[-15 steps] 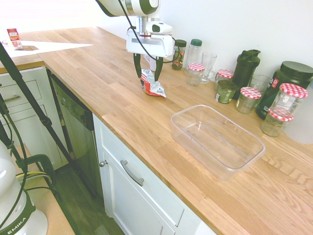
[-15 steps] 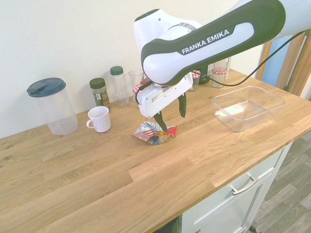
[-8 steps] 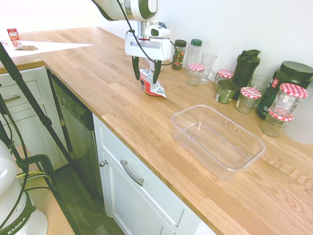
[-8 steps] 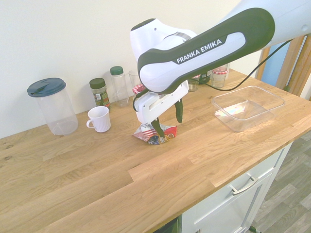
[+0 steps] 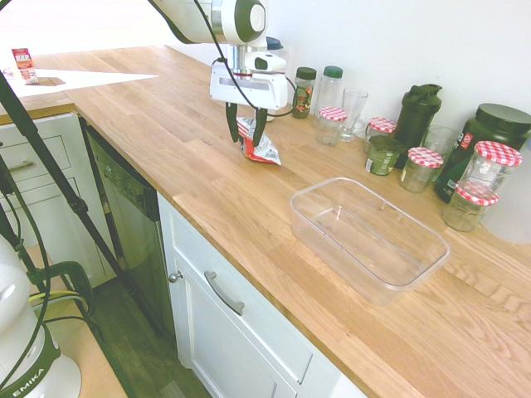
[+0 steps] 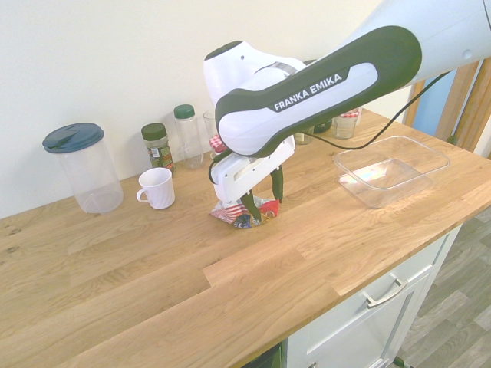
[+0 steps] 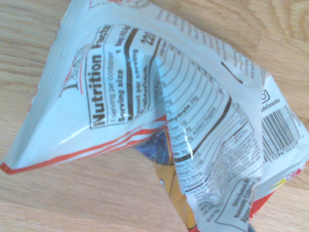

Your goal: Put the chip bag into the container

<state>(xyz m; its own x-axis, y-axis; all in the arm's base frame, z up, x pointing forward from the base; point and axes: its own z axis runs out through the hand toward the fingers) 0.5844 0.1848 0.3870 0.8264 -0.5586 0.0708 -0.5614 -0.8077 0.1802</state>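
Observation:
The chip bag (image 5: 260, 148) (image 6: 244, 214) lies crumpled on the wooden counter, red with silver-white areas. In the wrist view the chip bag (image 7: 159, 116) fills the picture, white nutrition-label side showing. My gripper (image 5: 246, 131) (image 6: 262, 201) points straight down over it, one finger on each side of the bag's raised top. The fingers still stand apart, and I cannot tell whether they touch the foil. The container (image 5: 332, 253) (image 6: 383, 192), a clear shallow tub, stands empty on the counter well away from the bag.
Behind the bag along the wall stand spice jars (image 5: 304, 89), a glass (image 5: 353, 110), jars with red-checkered lids (image 5: 423, 168) and dark bottles (image 5: 417, 112). A white mug (image 6: 158, 188) and a blue-lidded clear pitcher (image 6: 83, 166) stand on the bag's other side.
The gripper has come down over the chip bag, and its fingers have drawn closer together around the bag's top. The bag and container have not moved.

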